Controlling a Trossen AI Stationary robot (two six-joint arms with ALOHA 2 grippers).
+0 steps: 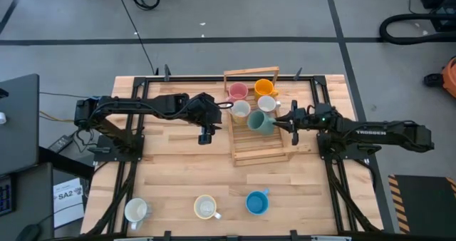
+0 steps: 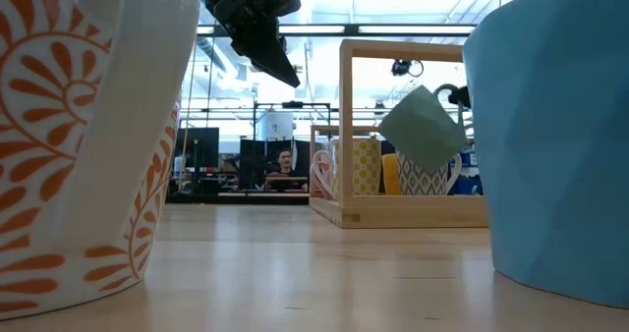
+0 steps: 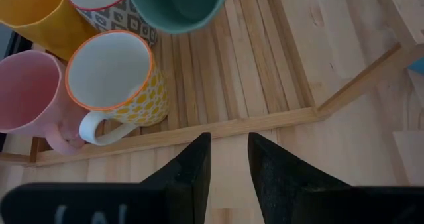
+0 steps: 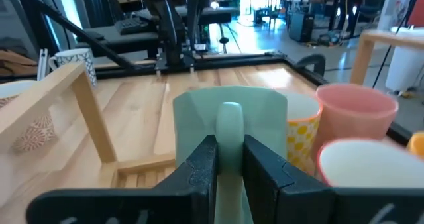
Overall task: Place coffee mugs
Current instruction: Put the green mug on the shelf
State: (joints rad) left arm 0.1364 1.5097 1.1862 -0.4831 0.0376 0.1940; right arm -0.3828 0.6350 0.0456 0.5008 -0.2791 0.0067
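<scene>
A wooden crate (image 1: 242,150) with a tall handle stands mid-table. In it stand a pink mug (image 1: 237,92), an orange mug (image 1: 264,88), a white mug (image 1: 267,103) and a white mug with a yellow pattern (image 1: 241,110). My right gripper (image 1: 280,120) is shut on a green mug (image 1: 260,121) over the crate. My left gripper (image 1: 226,106) is open a little and empty, above the bare tabletop just left of the crate. A white mug (image 1: 135,210), a cream mug (image 1: 206,207) and a blue mug (image 1: 256,202) stand on their bases by the table's near edge. My right gripper pinches the green mug's handle (image 4: 230,118) between its two fingers. The fingers come about level from the table's right. The mug (image 2: 423,126) is tilted and lifted clear of the crate's floor, its mouth (image 3: 179,2) turned toward the table's left.
The crate's handle frame (image 2: 346,126) rises above the mugs. The bare slatted floor (image 3: 265,71) is the crate's near part. Bare tabletop (image 1: 178,170) lies between the crate and the three near mugs. The low view is flanked by the patterned white mug (image 2: 88,126) and the blue mug (image 2: 560,126).
</scene>
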